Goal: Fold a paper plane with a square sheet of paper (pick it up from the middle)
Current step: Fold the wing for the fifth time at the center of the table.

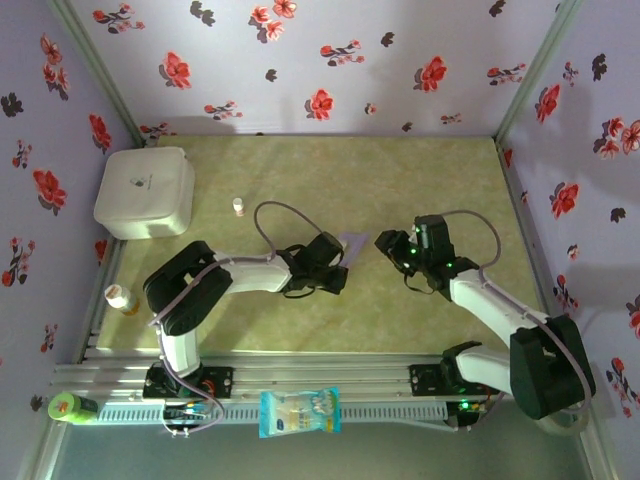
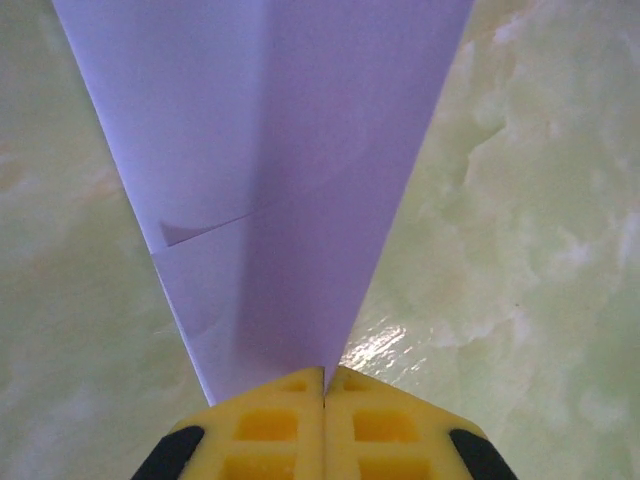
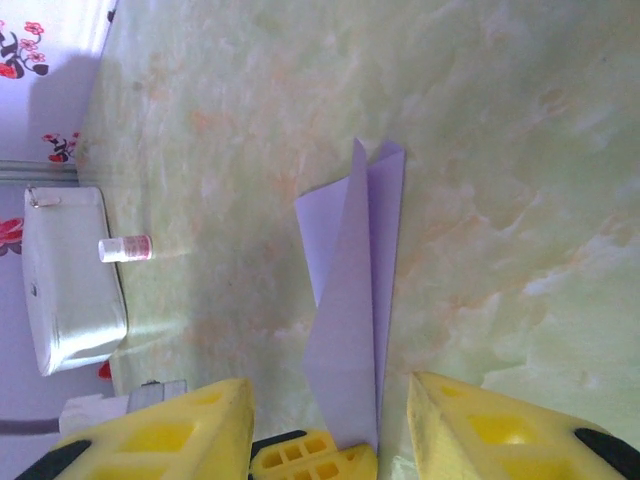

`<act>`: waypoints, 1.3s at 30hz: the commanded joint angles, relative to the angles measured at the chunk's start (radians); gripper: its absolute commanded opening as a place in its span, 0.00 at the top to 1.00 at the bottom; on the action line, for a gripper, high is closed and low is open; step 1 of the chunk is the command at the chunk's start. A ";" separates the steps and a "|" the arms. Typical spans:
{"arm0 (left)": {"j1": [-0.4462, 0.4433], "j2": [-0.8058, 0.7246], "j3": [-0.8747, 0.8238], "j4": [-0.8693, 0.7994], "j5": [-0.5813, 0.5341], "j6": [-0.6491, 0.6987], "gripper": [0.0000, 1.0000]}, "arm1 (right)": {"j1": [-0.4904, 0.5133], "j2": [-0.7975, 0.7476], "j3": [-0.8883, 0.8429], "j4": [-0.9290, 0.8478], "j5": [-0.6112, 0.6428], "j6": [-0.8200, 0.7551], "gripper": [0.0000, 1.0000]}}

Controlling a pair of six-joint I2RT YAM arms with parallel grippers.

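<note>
My L gripper (image 2: 323,388) has its jaws together, clamped on the paper plane (image 2: 285,170) at the narrow tip. The long axis runs straight out from my fingertips, with the wide tail farthest away. R gripper (image 3: 325,390) jaws are apart, holding nothing, just beside the plane. In the top view, the plane is well right of the white box (image 1: 145,190) and slightly nearer my bases.

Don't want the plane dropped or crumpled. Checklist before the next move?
1. Left gripper shut on the paper plane's narrow end: ok.
2. Right gripper open, beside the plane: ok.
3. Its fingers apart from the paper: ok.
4. Plane lifted off the table: cannot tell.
5. Wings folded evenly: cannot tell.
6. Small bottle and white box well aside from the plane: ok.
</note>
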 commanded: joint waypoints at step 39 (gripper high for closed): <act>0.106 0.152 -0.194 0.666 0.400 -0.421 1.00 | -0.006 0.257 -0.072 0.338 -0.259 -0.061 0.91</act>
